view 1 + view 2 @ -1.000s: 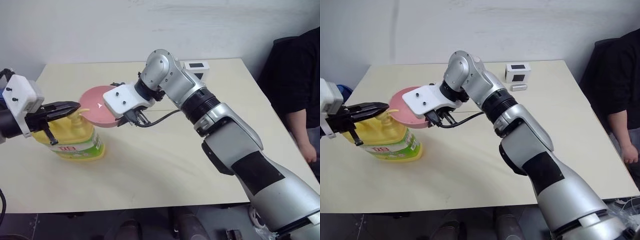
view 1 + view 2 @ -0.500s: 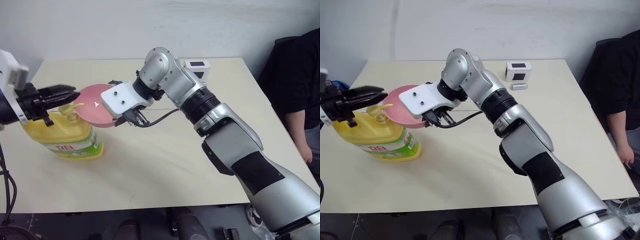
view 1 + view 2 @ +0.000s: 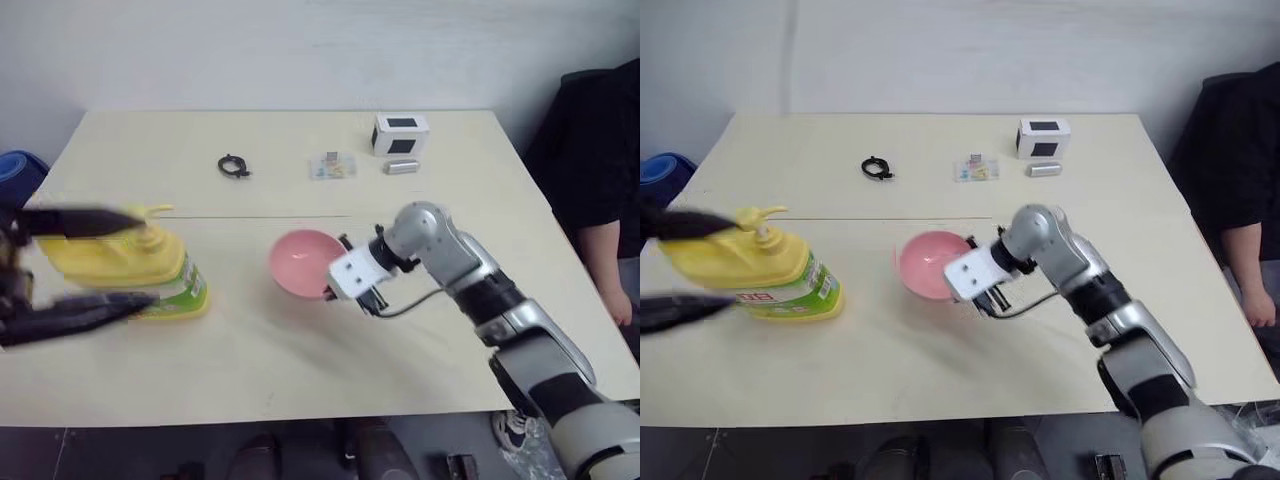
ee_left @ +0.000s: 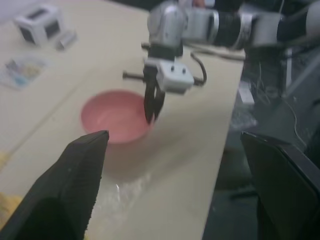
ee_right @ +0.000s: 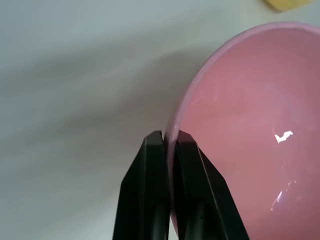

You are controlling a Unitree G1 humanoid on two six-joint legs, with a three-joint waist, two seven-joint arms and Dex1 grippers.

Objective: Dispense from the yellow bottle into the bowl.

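The yellow bottle (image 3: 135, 268) stands upright on the left of the table, pump spout on top. My left gripper (image 3: 147, 257) is open wide and blurred, one finger showing above the bottle and one below, holding nothing. The pink bowl (image 3: 303, 262) sits low at the table's middle, tipped a little toward the bottle. My right gripper (image 3: 337, 283) is shut on its right rim. In the right wrist view the fingertips (image 5: 159, 142) pinch the rim of the bowl (image 5: 245, 135). The left wrist view shows the bowl (image 4: 114, 116) and the right gripper (image 4: 152, 111) ahead between spread fingers (image 4: 75, 185).
At the back of the table lie a white box (image 3: 400, 132), a small grey piece (image 3: 400, 166), a small packet (image 3: 333, 167) and a black loop (image 3: 233, 166). A person (image 3: 598, 170) sits at the right edge. A blue object (image 3: 14, 170) is off the left edge.
My right gripper has carried the bowl from under the pump spout down and right to the table's middle. My left gripper has opened off the pump and drawn back.
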